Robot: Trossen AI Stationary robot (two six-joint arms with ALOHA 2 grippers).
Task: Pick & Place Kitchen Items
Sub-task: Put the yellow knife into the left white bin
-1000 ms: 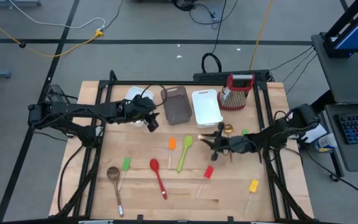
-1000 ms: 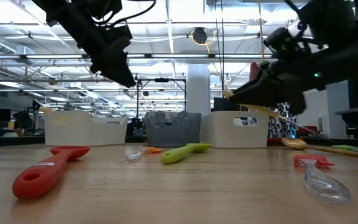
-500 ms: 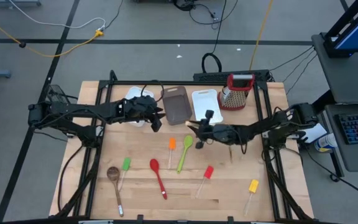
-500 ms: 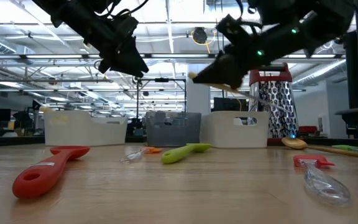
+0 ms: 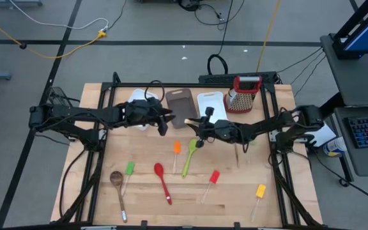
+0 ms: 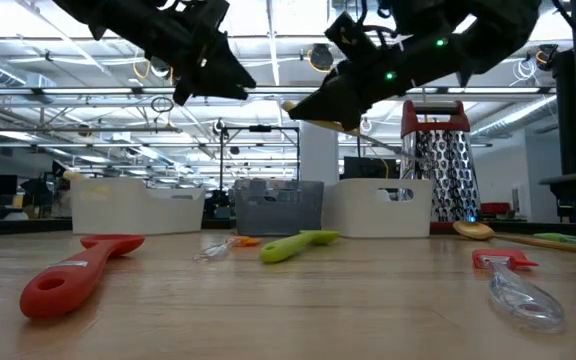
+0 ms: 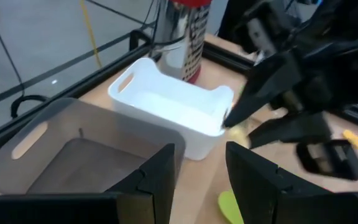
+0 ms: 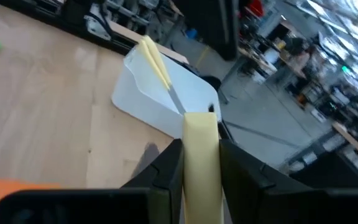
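My right gripper (image 5: 199, 130) hangs above the table's middle, just near of the white tub (image 5: 211, 105), shut on a cream-handled knife (image 8: 200, 134). My left gripper (image 5: 165, 121) hovers beside the brown tub (image 5: 181, 107), open and empty; its fingers (image 7: 157, 177) frame both tubs. Another cream-handled knife (image 8: 156, 65) lies in a white tub (image 8: 160, 102). An orange spatula (image 5: 176, 150), green spoon (image 5: 190, 155), red spoon (image 5: 162, 181), green spatula (image 5: 129, 170), wooden spoon (image 5: 117, 186), red spatula (image 5: 213, 179) and yellow spatula (image 5: 259, 193) lie flat on the table. My right gripper pinches the knife's cream handle (image 8: 200, 155) between its two fingers (image 8: 166, 168). The fingers come nearly level from the table's right and lie along the handle, whose end (image 6: 303, 108) juts past the fingertips. The knife is lifted clear; its blade is hidden.
A red-topped metal grater (image 5: 243, 94) stands at the far right beside the white tub. A third tub, white (image 5: 137, 97), sits at the far left behind my left arm. A thin utensil (image 5: 237, 153) lies under my right arm. Bare wood stretches along the near edge.
My right gripper has carried the knife up and toward the table's left and far edge, from the right middle to just near of the white tub. My left gripper has tipped from a steep to a shallower downward slant and risen slightly, staying open.
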